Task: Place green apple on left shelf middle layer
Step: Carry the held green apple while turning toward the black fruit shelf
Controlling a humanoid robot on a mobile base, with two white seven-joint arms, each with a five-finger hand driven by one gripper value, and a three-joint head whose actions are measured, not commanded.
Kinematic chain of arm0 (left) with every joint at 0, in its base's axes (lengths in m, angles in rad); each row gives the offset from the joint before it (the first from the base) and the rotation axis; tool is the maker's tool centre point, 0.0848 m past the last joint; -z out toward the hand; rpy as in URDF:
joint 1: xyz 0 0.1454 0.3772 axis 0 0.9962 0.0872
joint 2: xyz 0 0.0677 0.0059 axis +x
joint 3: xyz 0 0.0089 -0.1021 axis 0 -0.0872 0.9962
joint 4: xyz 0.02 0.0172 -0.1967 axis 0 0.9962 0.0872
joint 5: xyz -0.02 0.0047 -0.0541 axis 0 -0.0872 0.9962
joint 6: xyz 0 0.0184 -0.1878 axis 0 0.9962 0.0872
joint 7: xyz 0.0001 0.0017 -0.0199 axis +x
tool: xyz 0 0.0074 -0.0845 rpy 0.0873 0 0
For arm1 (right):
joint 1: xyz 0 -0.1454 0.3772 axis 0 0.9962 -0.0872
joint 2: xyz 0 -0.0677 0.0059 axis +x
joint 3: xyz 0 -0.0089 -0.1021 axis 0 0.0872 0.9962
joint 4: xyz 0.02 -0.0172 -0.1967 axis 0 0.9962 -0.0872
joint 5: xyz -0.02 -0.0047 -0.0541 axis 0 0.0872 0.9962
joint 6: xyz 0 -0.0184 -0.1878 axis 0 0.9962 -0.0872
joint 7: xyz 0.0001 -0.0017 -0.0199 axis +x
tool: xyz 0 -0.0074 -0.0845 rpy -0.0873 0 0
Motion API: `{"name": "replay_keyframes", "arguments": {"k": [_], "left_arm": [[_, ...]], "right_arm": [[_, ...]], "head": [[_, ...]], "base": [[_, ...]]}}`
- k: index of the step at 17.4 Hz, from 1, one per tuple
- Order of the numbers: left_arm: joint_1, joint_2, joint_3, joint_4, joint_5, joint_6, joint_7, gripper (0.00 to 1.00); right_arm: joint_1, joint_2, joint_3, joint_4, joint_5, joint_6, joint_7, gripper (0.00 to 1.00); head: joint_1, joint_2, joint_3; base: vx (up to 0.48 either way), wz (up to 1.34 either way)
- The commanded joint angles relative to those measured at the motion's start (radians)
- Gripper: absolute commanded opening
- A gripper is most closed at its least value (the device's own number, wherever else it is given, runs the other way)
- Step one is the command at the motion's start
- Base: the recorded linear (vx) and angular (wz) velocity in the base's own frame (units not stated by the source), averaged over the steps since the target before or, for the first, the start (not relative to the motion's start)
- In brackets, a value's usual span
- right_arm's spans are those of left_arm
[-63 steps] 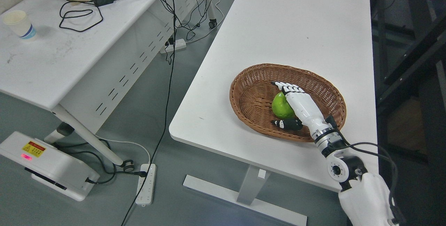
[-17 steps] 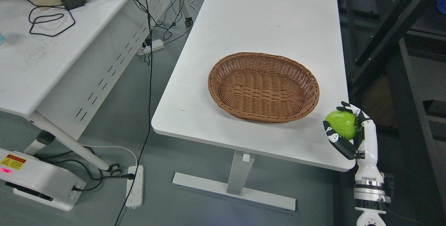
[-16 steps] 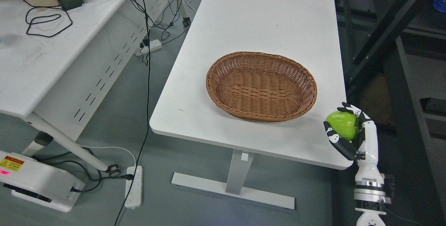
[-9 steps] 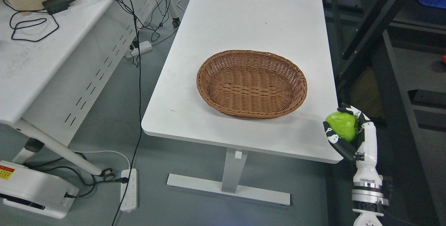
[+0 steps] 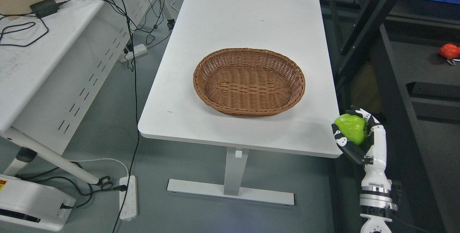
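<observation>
Since the earliest frame the round green apple (image 5: 350, 129) has left the oval brown wicker basket (image 5: 249, 81), which now sits bare on the white table (image 5: 248, 17); the wider leftward slide of the scene is the camera turning. Beyond the table's near right corner, the right hand (image 5: 359, 138) cups the apple, white-and-black fingers (image 5: 337, 136) curled round it. A dark metal shelf (image 5: 424, 64) bearing a small red fruit (image 5: 449, 50) lies farther right, likely the direction to carry.

The hand (image 5: 359, 136) hides little of the green apple (image 5: 350, 128).
</observation>
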Motion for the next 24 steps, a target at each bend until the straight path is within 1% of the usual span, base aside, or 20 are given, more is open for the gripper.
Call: {"name": "replay_keyframes", "arguments": {"k": [1,5,6,8,24], "left_arm": [[0.009,0.017,0.0,0.0,0.0,0.001,-0.001,1.0],[0.009,0.017,0.0,0.0,0.0,0.001,0.001,1.0],[0.009,0.017,0.0,0.0,0.0,0.001,0.001,1.0],[0.009,0.017,0.0,0.0,0.0,0.001,0.001,1.0],[0.009,0.017,0.0,0.0,0.0,0.001,0.001,1.0]], "right_arm": [[0.0,-0.009,0.023,-0.005,0.0,0.0,0.006,0.0],[-0.002,-0.009,0.08,-0.005,0.0,0.0,0.021,0.0],[-0.002,-0.009,0.112,-0.004,0.0,0.002,0.052,0.0],[-0.002,-0.009,0.137,-0.004,0.0,0.013,0.069,0.0],[0.0,-0.009,0.141,-0.002,0.001,0.016,0.07,0.0]], "head": [[0.0,0.0,0.0],[0.0,0.0,0.0],[0.0,0.0,0.0],[0.0,0.0,0.0],[0.0,0.0,0.0]], "base": [[-0.066,-0.2],[-0.114,-0.32],[-0.167,-0.3],[-0.162,-0.2],[-0.251,0.02]]}}
